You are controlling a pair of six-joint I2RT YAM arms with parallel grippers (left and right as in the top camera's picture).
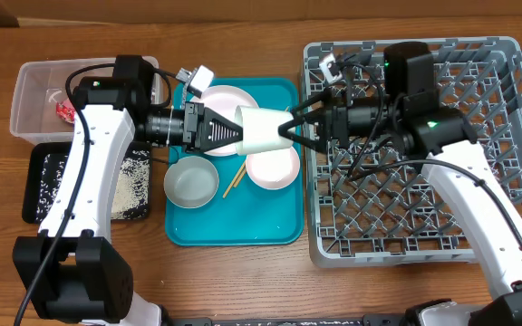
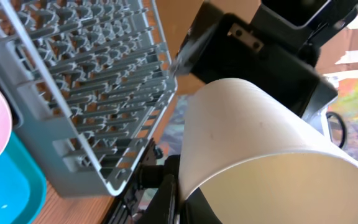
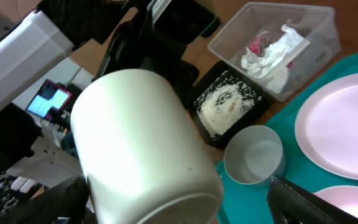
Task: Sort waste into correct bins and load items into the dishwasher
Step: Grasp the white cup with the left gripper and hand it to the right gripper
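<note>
Hanging sideways above the teal tray [image 1: 284, 231], the small white cup [image 1: 263, 128] is pinched at its rim by the left gripper [image 1: 239, 134], seemingly for a handover. The jaws of the right gripper [image 1: 285, 129] stand spread around its base, not yet clamped. Beyond waits the grey dish rack [image 1: 506, 72].

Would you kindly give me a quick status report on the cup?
Left gripper shut on white cup, by the rim, above teal tray. Right gripper open around its base. Right arm stretched over dish rack.
</note>
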